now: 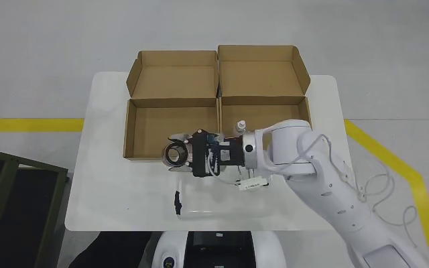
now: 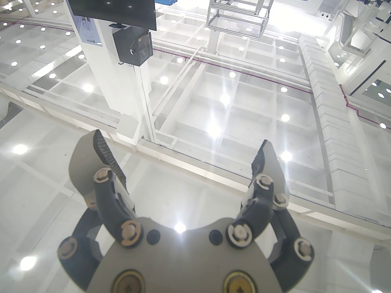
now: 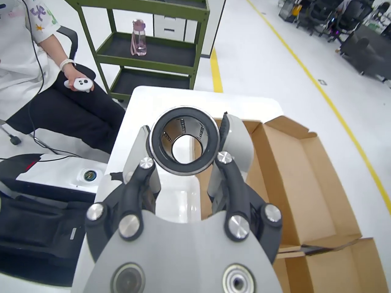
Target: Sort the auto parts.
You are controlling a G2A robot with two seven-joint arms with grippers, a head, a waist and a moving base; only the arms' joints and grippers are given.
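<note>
the right claw (image 1: 173, 155) is clenched on a hollow metal cylinder with a black rim (image 3: 184, 169). in the top view it sits at mid-frame, over the lower wall of the left open brown cardboard box (image 1: 144, 130). this looks like the delivery step: the cylinder is picked up but not yet dropped. the next move likely calls for carrying it further up-frame over the box floor, then letting go. the left claw (image 2: 181, 141) stands spread and empty.

A shiny hollow metal cylinder with a smooth black rubbery face, held in the right end effector (image 3: 185, 126) of matt grey with black plastic links, beside matt brown cardboard boxes (image 1: 161, 127) on a glossy white surface (image 1: 107, 187).
</note>
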